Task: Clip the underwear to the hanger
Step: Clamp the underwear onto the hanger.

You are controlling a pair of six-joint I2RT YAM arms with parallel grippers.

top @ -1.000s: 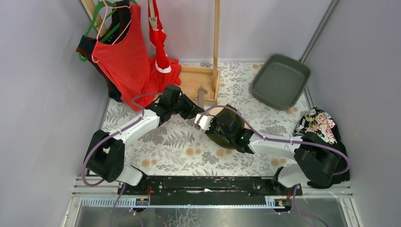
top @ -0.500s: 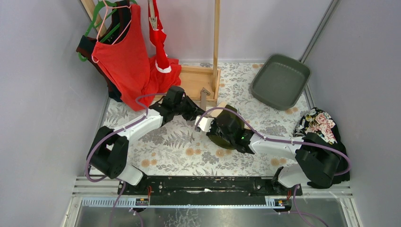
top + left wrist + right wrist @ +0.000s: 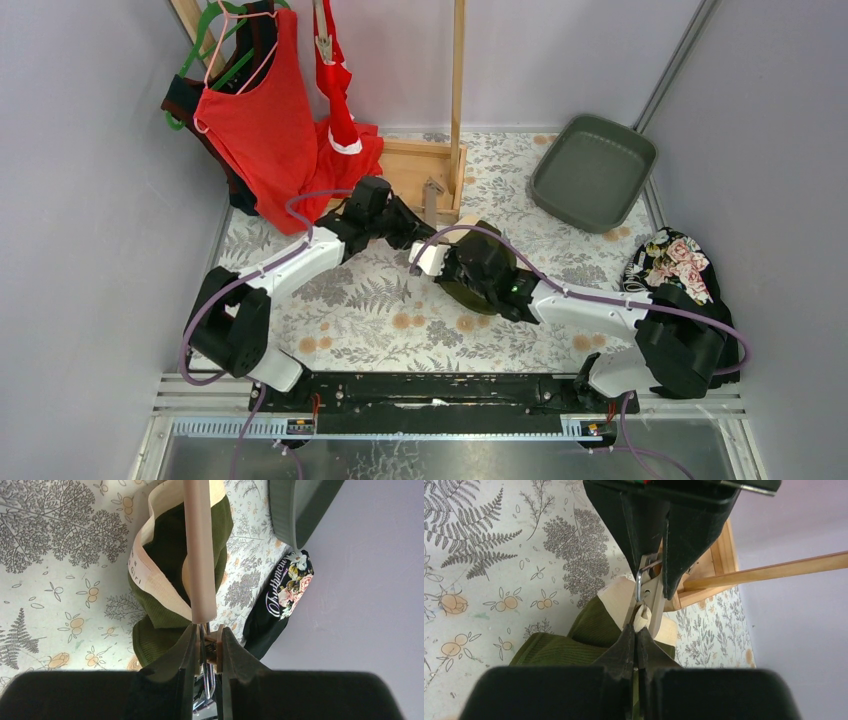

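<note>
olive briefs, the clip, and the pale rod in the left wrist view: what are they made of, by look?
The olive briefs: matte knit fabric with fine ribs showing. Their cream waistband looks smoother, likely woven elastic.
The clip: shiny bare metal wire spring. Its plates look like grey metal or pale wood, hard to tell.
The rod: pale smooth plastic, matte, round like a dowel.

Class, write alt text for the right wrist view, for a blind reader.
The right pincer pinches the cream waistband of green briefs, holding it up to a clip that the left pincer squeezes from above. A fern-print table lies beneath.
</note>
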